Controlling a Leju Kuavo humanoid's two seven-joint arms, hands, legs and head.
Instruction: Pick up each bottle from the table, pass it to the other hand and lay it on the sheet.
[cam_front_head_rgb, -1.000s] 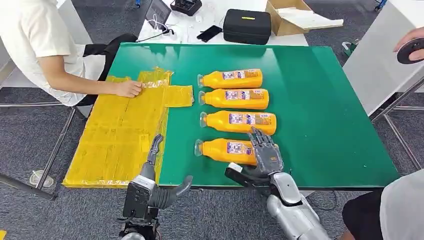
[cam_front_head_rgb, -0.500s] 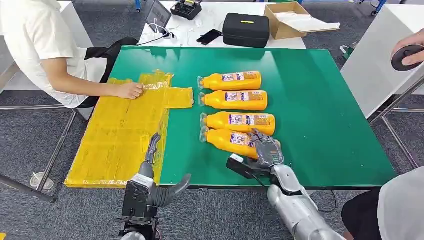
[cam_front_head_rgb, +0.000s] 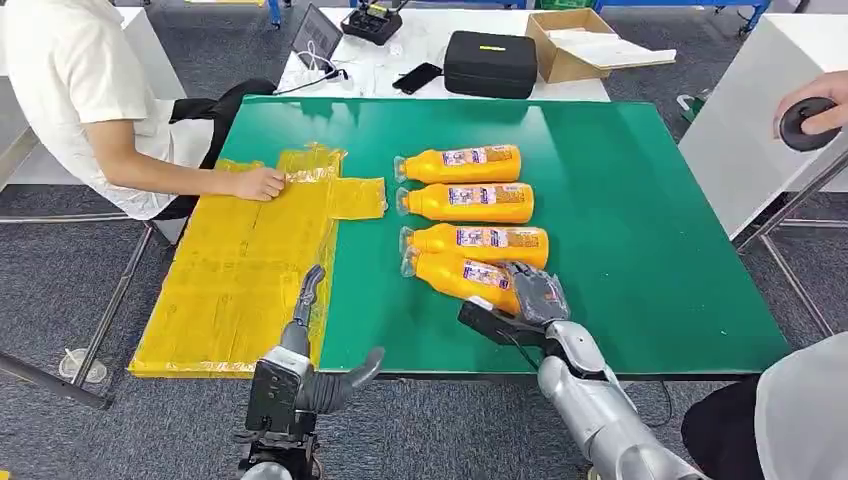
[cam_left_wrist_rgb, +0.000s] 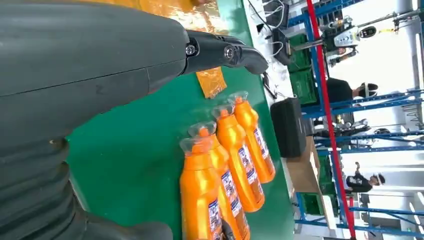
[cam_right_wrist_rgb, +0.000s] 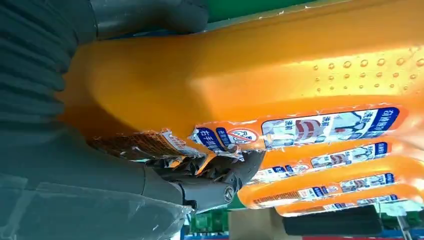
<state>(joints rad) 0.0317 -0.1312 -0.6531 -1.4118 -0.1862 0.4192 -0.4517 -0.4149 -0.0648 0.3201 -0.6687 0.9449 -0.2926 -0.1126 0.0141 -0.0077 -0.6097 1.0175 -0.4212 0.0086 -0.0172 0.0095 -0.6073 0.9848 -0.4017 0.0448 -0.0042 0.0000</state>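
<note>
Three orange bottles lie in a row on the green table (cam_front_head_rgb: 640, 250): the far one (cam_front_head_rgb: 460, 163), the middle one (cam_front_head_rgb: 467, 202) and the near one (cam_front_head_rgb: 478, 241). My right hand (cam_front_head_rgb: 535, 297) grips the base end of another orange bottle (cam_front_head_rgb: 458, 276), which is tilted with its cap close beside the near bottle's cap. The right wrist view has this bottle (cam_right_wrist_rgb: 250, 75) against my palm with the fingers (cam_right_wrist_rgb: 210, 170) wrapped round its label. My left hand (cam_front_head_rgb: 310, 360) hovers open at the table's front edge beside the yellow sheet (cam_front_head_rgb: 250, 270). The left wrist view looks along the bottles (cam_left_wrist_rgb: 235, 150).
A seated person rests a hand (cam_front_head_rgb: 258, 180) on the sheet's far edge. Behind the table stand a black case (cam_front_head_rgb: 492, 62), a cardboard box (cam_front_head_rgb: 575, 40) and a laptop. A white table (cam_front_head_rgb: 750, 130) and another person are at the right.
My right hand has closed on the nearest bottle and shifted it away from me, so it now lies slanted against the third bottle. The left hand has stayed put.
</note>
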